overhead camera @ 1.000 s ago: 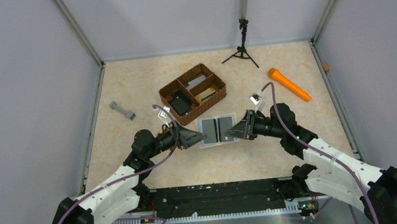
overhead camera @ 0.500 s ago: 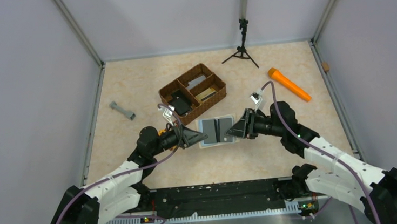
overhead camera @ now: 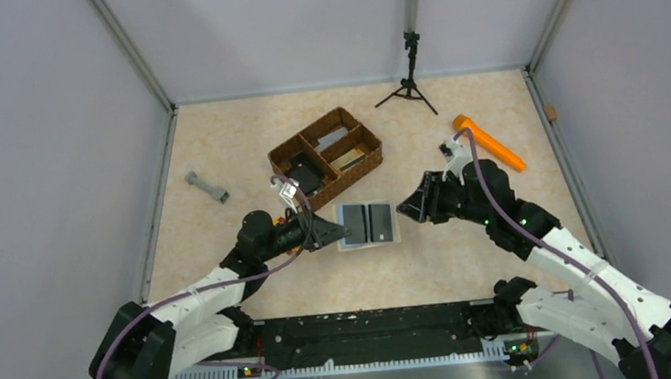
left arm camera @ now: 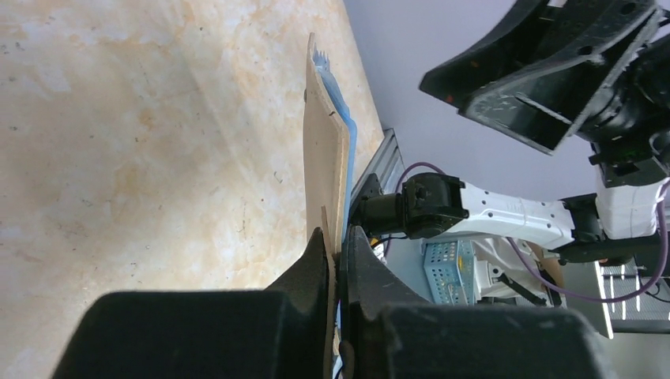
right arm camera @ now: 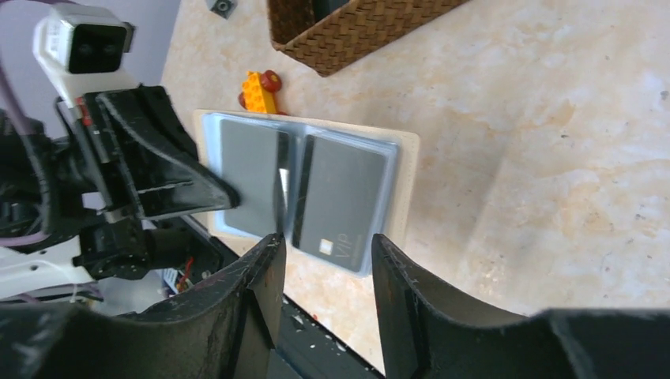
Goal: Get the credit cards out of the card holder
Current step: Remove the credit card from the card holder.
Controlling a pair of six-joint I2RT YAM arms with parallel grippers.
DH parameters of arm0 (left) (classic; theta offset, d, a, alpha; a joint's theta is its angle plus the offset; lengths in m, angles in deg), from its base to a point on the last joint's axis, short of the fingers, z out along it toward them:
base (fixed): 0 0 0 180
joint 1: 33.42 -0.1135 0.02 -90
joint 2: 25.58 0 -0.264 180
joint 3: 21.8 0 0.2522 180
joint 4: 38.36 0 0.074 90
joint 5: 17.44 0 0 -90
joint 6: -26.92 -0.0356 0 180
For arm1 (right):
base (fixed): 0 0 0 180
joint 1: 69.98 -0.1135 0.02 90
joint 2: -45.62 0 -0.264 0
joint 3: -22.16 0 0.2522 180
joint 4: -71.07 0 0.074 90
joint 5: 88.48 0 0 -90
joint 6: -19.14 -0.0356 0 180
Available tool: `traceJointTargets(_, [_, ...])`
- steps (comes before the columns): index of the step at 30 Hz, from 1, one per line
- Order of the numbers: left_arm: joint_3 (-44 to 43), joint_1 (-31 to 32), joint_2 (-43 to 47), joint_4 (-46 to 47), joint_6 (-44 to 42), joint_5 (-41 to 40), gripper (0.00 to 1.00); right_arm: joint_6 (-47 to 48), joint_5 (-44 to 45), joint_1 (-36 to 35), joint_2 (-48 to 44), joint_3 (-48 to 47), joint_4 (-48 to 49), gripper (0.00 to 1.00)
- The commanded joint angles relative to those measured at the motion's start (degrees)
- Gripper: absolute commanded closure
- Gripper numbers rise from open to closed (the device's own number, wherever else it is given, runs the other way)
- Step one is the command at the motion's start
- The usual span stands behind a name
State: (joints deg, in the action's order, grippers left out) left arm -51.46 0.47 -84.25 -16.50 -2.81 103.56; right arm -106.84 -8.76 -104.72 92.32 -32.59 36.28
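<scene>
Table (overhead camera: 430, 268), pale marbled top: largest item on my list, and the tray and toy brick sit on it. Wicker tray (overhead camera: 356, 178), brown and divided: far side of the work area, not part of this job. Card holder (overhead camera: 369, 243): is held opened in the air just on my side of the tray, between my two pincers, cream border outside and pale blue inside. Its long axis runs left to right across the table and its fold runs away from me. Cards: two, dark grey from above, side by side. The left card (right arm camera: 249, 174) sits in one half and the right card (right arm camera: 340, 197) in the other, each with a dark stripe next to the fold. Neither is out yet. I cannot tell which way the pockets open. Left pincer (left arm camera: 338, 245): jaws closed tight on the holder's left edge, with the cream flap pinched between them. I judge it is anchoring the holder. Right pincer (right arm camera: 324, 241): jaws about half apart, nothing held and nothing touched. It hangs just off the holder's right edge, so the holder lies from it toward my left arm. The right card is the nearer one, which I judge makes this free pincer the one to draw it. Toy brick (right arm camera: 257, 91), orange and yellow: smallest item, just beyond the holder's far left corner.
</scene>
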Motion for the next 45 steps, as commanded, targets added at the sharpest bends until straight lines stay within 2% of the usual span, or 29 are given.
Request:
traceJointTargets(1, [-3.14, 0.02, -1.79, 5.88, 0.02, 1.11, 1.0, -1.28, -7.12, -0.33, 0.6, -0.09, 7.25, 0.57])
traceJointTargets(4, [-3.6, -0.03, -3.13, 9.72, 1.69, 3.02, 1.0, -4.65, -13.65, -0.33, 4.97, 1.57, 14.5, 0.62])
traceJointTargets(9, [-2.83, -0.04, -4.39, 15.45, 4.25, 4.31, 1.0, -9.53, -17.94, -0.33, 8.63, 5.38, 25.84, 0.63])
traceJointTargets(22, [-1.24, 0.03, -8.94, 34.03, 12.5, 8.66, 1.0, -18.19, -23.13, -0.32, 9.18, 10.88, 39.84, 0.63])
traceJointTargets(29, [-0.87, -0.01, -7.64, 34.81, 13.12, 8.77, 1.0, -23.4, -23.38, 0.0, 7.34, 13.45, 47.65, 0.73])
traceJointTargets(39, [0.08, 0.09, -5.63, 36.16, 14.21, 7.91, 1.0, -32.32, -22.62, 0.18, 5.26, 18.84, 64.94, 0.77])
traceJointTargets(41, [-0.02, 0.04, -5.34, 36.12, 14.26, 7.67, 1.0, -32.44, -22.71, 0.12, 5.6, 18.47, 64.55, 0.8])
traceJointTargets(43, [-0.09, 0.04, -5.11, 36.1, 14.26, 7.73, 1.0, -32.14, -23.16, 0.15, 6.03, 17.79, 63.8, 0.9])
traceJointTargets(45, [-0.27, 0.08, -4.98, 36.1, 14.35, 7.76, 1.0, -32.16, -23.16, 0.19, 6.19, 17.66, 63.6, 0.95])
